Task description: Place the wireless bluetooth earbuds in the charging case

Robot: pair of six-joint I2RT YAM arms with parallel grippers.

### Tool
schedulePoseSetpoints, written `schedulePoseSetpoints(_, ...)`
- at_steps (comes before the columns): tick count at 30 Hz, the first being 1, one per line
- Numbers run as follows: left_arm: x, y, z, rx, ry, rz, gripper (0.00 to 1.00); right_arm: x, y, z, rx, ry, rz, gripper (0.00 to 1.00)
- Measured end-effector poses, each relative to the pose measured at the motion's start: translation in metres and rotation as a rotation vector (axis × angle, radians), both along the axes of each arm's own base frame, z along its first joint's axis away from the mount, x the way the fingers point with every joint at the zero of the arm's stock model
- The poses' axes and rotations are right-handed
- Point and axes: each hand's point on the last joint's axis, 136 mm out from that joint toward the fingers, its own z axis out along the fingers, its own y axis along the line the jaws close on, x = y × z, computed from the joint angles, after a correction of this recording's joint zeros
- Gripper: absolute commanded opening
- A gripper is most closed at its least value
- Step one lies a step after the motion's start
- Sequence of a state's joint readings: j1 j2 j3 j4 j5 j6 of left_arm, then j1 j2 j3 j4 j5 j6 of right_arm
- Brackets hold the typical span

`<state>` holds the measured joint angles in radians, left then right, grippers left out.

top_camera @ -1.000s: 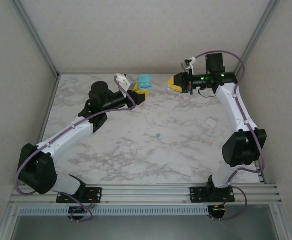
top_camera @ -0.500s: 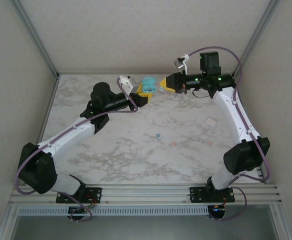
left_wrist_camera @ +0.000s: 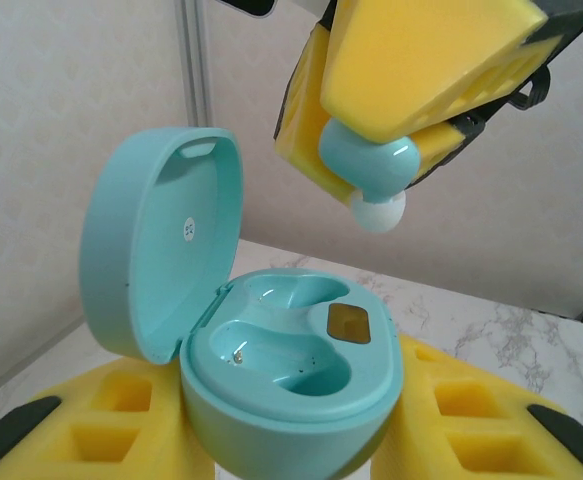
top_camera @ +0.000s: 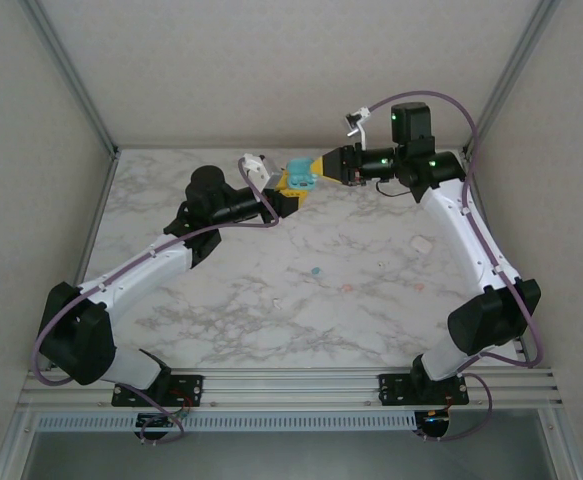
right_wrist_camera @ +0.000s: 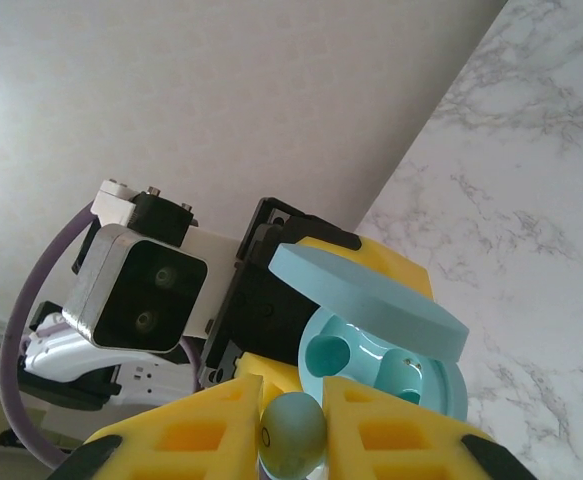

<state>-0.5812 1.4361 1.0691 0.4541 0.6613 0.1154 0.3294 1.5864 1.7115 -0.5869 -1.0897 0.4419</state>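
The teal charging case (left_wrist_camera: 291, 375) stands with its lid (left_wrist_camera: 156, 250) swung open, and both wells show nothing inside. My left gripper (left_wrist_camera: 291, 430) is shut on the case, yellow pads (left_wrist_camera: 101, 420) pressing its two sides. My right gripper (right_wrist_camera: 291, 392) is shut on a teal earbud (right_wrist_camera: 293, 435) with a white tip (left_wrist_camera: 378, 212). That earbud (left_wrist_camera: 366, 165) hangs just above and behind the case's open wells, apart from them. In the top view the case (top_camera: 299, 170) and right gripper (top_camera: 323, 166) meet at the table's far middle. The case (right_wrist_camera: 391, 365) lies just beyond my right fingers.
Loose on the marble table lie a small teal earbud (top_camera: 314, 270), a pink one (top_camera: 347, 287) and another pink one (top_camera: 419, 288). A small white squarish piece (top_camera: 422, 243) sits at the right. The back wall stands close behind both grippers.
My right gripper has moved left with the teal earbud until it hangs over the open case. The left gripper has shifted the case slightly right towards it.
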Motion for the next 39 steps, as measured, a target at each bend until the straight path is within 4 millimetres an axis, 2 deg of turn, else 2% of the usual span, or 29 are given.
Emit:
schedulePoseSetpoints(13,-0.002,-0.001,0.006,-0.019,-0.012,-0.012,0.24,0.009,0.001,-0.010,-0.035,-0.001,-0.039,0.20)
schedulePoseSetpoints(24,0.001,-0.003,0.000,-0.013,0.002,-0.012,0.24,0.010,0.003,-0.013,-0.045,0.000,-0.043,0.20)
schedulePoseSetpoints(39,0.005,-0.005,-0.008,-0.010,0.037,-0.011,0.24,0.018,0.002,-0.030,-0.106,0.013,-0.066,0.22)
